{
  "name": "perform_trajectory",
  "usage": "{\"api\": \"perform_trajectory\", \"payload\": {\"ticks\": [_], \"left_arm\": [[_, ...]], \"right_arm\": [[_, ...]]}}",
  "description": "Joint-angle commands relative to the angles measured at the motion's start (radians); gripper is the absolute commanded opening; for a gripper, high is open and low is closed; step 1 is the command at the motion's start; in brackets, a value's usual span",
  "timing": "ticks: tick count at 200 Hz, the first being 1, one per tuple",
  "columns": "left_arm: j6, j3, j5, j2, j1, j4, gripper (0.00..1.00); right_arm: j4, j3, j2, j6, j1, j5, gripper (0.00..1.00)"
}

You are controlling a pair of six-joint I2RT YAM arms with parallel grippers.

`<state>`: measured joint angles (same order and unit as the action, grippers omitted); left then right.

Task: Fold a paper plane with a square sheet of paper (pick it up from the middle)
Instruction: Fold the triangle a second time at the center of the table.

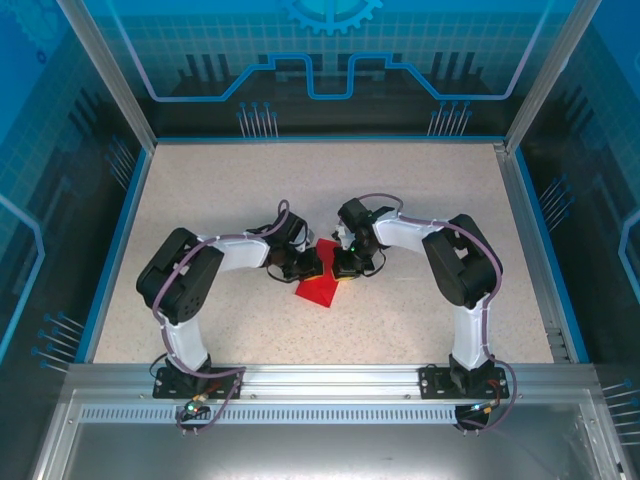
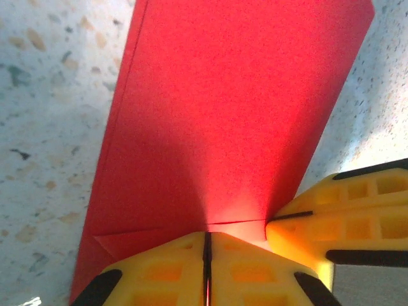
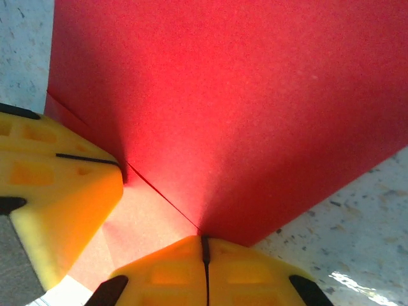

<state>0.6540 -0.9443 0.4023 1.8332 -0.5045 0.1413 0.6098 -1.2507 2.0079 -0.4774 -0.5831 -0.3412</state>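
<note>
Sheet: square sheet of paper point(image 1: 318, 289), partly folded, at table point(image 1: 430, 200) ctr.
Left gripper point(image 2: 207, 268): jaws part open, at its edge, prob. to hold fold.
Right gripper point(image 3: 204, 264): closed on same edge just beside, prob. to press crease.

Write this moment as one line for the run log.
left gripper: part open at red paper | right gripper: shut on red paper | red paper: crease visible
</note>
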Motion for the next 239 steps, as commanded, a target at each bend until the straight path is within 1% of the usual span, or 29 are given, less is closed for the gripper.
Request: {"api": "perform_trajectory", "payload": {"ticks": [1,27,56,82,125,152,187,208,239], "left_arm": [[-0.016,-0.005,-0.053,0.015,0.005,0.060,0.10],[-0.008,-0.001,-0.094,0.016,0.018,0.066,0.10],[0.032,0.012,-0.113,0.003,0.038,0.044,0.10],[0.040,0.016,-0.138,-0.013,0.054,0.044,0.10],[0.028,0.018,-0.149,-0.015,0.092,0.059,0.10],[0.016,-0.001,-0.170,-0.017,0.095,0.083,0.10],[-0.003,-0.023,-0.192,-0.088,0.094,0.115,0.10],[-0.004,-0.019,-0.173,-0.144,0.084,0.114,0.10],[0.017,0.012,-0.064,-0.168,0.023,0.042,0.10]], "right_arm": [[0.056,0.083,0.150,0.005,-0.004,0.268,0.06],[0.056,0.083,0.156,0.005,-0.004,0.274,0.06],[0.069,0.086,0.169,0.002,-0.004,0.302,0.06],[0.076,0.086,0.172,0.001,-0.004,0.317,0.06],[0.076,0.083,0.179,0.002,-0.004,0.322,0.06],[0.075,0.083,0.180,0.000,-0.005,0.318,0.06],[0.073,0.085,0.178,-0.003,-0.004,0.316,0.05],[0.071,0.088,0.178,-0.006,-0.004,0.314,0.05],[0.067,0.089,0.174,-0.006,-0.004,0.311,0.05]]}}
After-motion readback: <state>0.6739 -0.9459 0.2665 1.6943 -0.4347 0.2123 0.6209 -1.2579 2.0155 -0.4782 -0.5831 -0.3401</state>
